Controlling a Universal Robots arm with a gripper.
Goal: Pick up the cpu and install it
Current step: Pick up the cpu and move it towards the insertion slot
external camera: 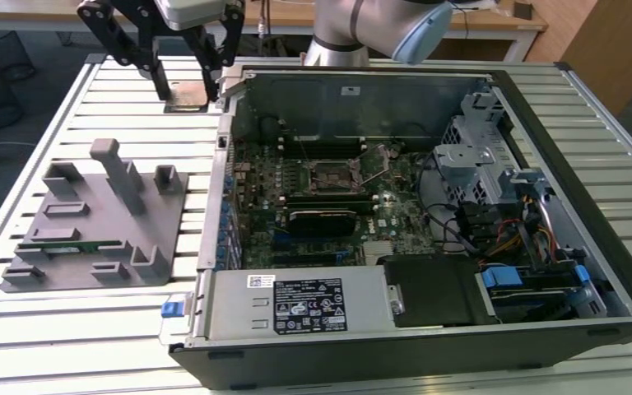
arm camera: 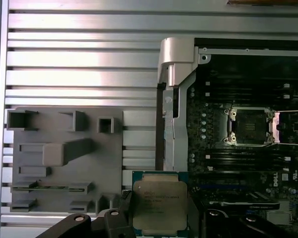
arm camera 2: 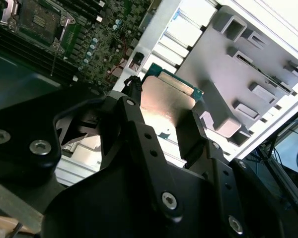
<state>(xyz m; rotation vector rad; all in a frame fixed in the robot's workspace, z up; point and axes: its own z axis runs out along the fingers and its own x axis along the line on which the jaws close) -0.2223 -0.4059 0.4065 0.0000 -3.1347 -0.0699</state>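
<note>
Found a black computer case [external camera: 579, 164] lying open on the slatted tabletop [external camera: 96, 329], with a green circuit board [external camera: 294, 169] on its floor. Noted a square socket [arm camera: 248, 126] at the middle of that board, bed bare, metal frame folded back to one side. Counted dark memory slots [external camera: 322, 196] just beside the socket, a labelled grey power box [external camera: 294, 304] at the near end of the case, and a metal drive cage [external camera: 480, 156] with loose cables at the exterior view's right.

Found a grey moulded holder [external camera: 85, 222] on the tabletop, well apart from the fingers [arm camera 2: 136, 129]. Saw a long green memory stick [arm camera: 52, 187] lying in one of its slots and the other pockets bare.

Saw the fingers closed partway, down to the width of the cpu [arm camera: 159, 206], and clamping it by two opposite edges. Made out a flat square chip with a dull silver top, faint print across it and a thin green rim, held level between the black fingertips. Placed it over the slats just outside the case, between holder and case wall, at the far corner on the exterior view's left.

Noted the case's upright metal side wall [arm camera: 171, 99] standing between the fingers and the socket, with the socket well beyond the fingertips.
</note>
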